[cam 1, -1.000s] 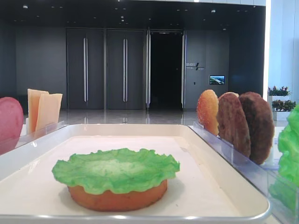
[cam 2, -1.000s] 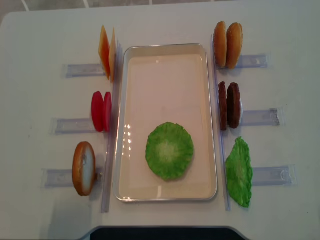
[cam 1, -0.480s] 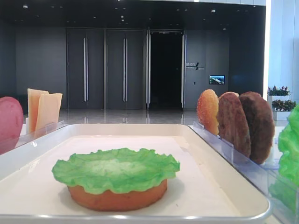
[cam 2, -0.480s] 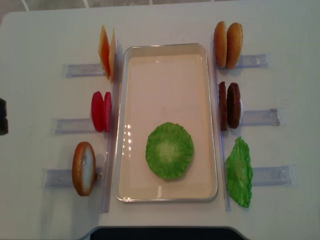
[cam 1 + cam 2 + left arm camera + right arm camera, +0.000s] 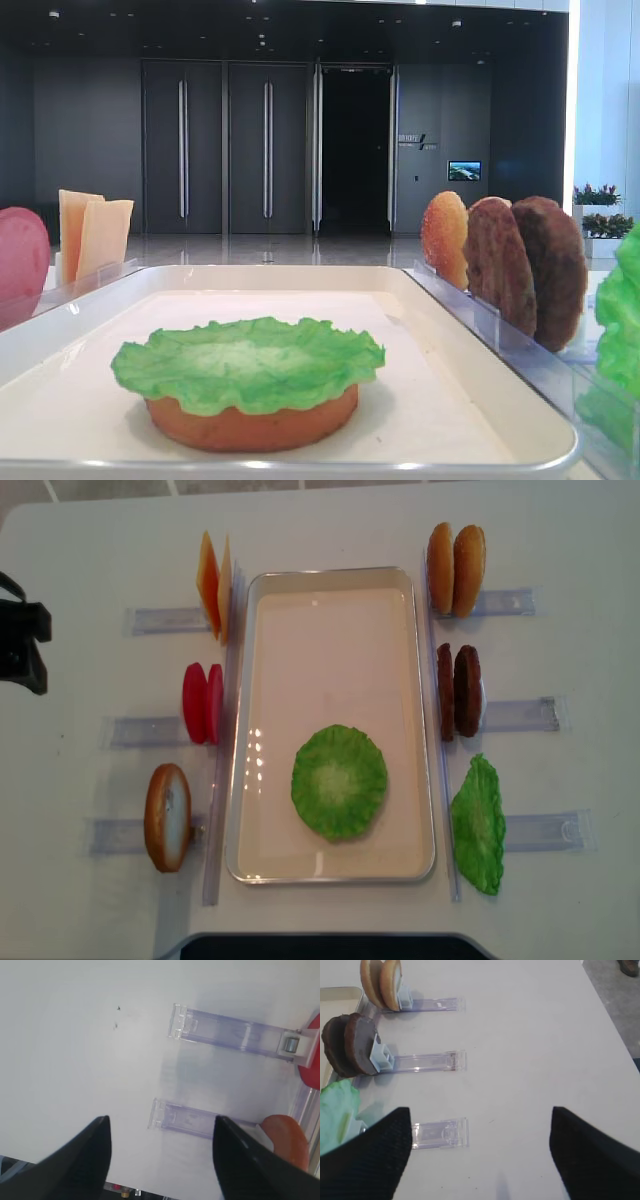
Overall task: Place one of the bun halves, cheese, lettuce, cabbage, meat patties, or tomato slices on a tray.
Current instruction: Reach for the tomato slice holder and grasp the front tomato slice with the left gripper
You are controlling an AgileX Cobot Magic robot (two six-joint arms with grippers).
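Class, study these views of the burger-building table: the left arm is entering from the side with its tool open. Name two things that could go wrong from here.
1. The tomato slices stand on edge, close together in their rack; the open left tool might catch both or tip one over.
2. The lettuce overhangs the bun half on the tray; anything set down off-centre could slide off the ruffled leaf.

Bright even light, tray rim glare, soft wrist views
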